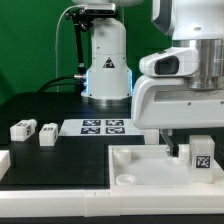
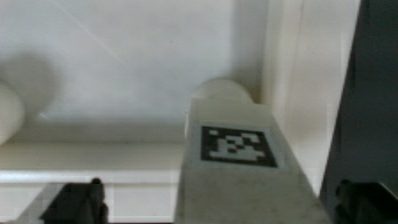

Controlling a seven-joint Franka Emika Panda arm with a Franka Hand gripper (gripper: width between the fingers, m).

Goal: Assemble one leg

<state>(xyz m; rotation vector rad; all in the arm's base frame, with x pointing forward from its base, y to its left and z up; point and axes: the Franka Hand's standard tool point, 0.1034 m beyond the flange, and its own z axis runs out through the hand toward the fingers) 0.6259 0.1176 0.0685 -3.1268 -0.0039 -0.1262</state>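
A white leg (image 1: pixel 200 153) with a black-and-white tag stands upright on the large white tray (image 1: pixel 130 172) near its corner on the exterior view's right. My gripper (image 1: pixel 187 148) hangs over it with the fingers straddling the leg. In the wrist view the leg (image 2: pixel 231 140) lies between the two dark fingertips (image 2: pixel 75 203). There is a clear gap on one side, and the other fingertip is close against the leg. The gripper (image 2: pixel 217 206) is open around the leg. Two more legs (image 1: pixel 22 129) (image 1: pixel 47 133) lie on the black table at the exterior view's left.
The marker board (image 1: pixel 103 126) lies flat on the table between the loose legs and the arm's base (image 1: pixel 107 75). A white rim piece (image 1: pixel 4 160) sits at the exterior view's left edge. The tray has a round corner hole (image 1: pixel 124 178).
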